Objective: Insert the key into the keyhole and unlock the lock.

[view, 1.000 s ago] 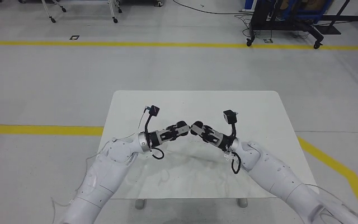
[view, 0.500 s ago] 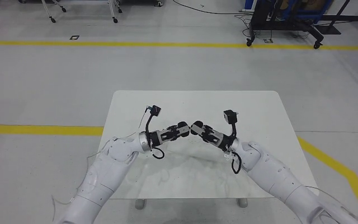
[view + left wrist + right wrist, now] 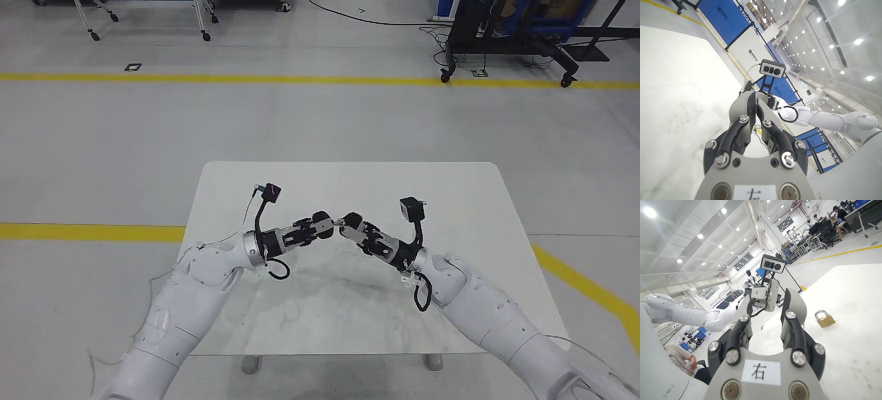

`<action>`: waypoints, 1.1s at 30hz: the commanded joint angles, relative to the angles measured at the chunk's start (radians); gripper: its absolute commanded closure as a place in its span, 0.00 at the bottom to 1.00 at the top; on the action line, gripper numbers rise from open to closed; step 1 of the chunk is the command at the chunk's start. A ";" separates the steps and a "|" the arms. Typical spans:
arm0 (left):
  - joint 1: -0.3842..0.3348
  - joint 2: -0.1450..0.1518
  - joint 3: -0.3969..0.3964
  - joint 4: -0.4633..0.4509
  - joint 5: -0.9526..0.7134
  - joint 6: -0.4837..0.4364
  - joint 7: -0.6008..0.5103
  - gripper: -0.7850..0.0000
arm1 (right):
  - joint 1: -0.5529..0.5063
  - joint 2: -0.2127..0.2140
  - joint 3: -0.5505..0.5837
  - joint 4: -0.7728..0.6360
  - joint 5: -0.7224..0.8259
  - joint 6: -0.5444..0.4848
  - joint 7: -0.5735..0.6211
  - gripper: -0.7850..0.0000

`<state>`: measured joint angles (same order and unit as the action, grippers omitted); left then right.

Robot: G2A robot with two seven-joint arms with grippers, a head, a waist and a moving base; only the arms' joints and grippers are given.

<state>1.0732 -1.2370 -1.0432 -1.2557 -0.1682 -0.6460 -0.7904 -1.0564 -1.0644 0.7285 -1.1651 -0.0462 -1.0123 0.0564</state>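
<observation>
Left gripper (image 3: 321, 222) (image 3: 755, 101): fingers pressed together, the pads meeting along their length. I cannot tell whether anything is pinched between them. It hangs over the middle of the table, pointing right.

Right gripper (image 3: 349, 222) (image 3: 768, 295): fingers spread wide, with nothing between the pads. It hangs over mid-table just right of the Left gripper, pointing left at it. In the top view the two sets of tips come nearly together; I cannot tell whether they touch.

Lock (image 3: 824, 319): a brass body with a silver shackle arched over it. It stands upright on bare table, near the grippers and touching neither.

Table (image 3: 450, 190) (image 3: 677, 75) (image 3: 848, 294): white with rounded corners. Faint dark scuffs mark the surface on the near side of the grippers.

Floor lines (image 3: 300, 77): yellow stripes run left to right, one well beyond the table's far edge and another level with the table's middle.
</observation>
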 commanded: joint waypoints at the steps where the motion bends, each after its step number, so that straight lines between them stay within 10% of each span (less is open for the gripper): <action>1: 0.007 0.005 -0.013 -0.009 -0.007 0.004 -0.008 1.00 | 0.000 0.000 0.000 0.000 0.000 0.000 0.000 0.00; 17: 0.012 0.036 -0.031 -0.047 0.048 -0.005 -0.199 1.00 | -0.040 0.053 0.087 -0.065 -0.061 0.059 0.272 0.00; 22: 0.002 0.039 -0.014 -0.060 0.062 -0.017 -0.236 1.00 | -0.056 0.068 0.088 -0.087 0.053 0.004 0.397 0.48; 33: -0.002 0.045 0.010 -0.065 0.075 -0.019 -0.240 1.00 | -0.028 0.067 0.055 -0.069 0.229 0.015 0.557 0.64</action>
<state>1.0709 -1.1929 -1.0341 -1.3208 -0.0935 -0.6643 -1.0296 -1.0892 -0.9952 0.7878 -1.2377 0.1733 -1.0037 0.6056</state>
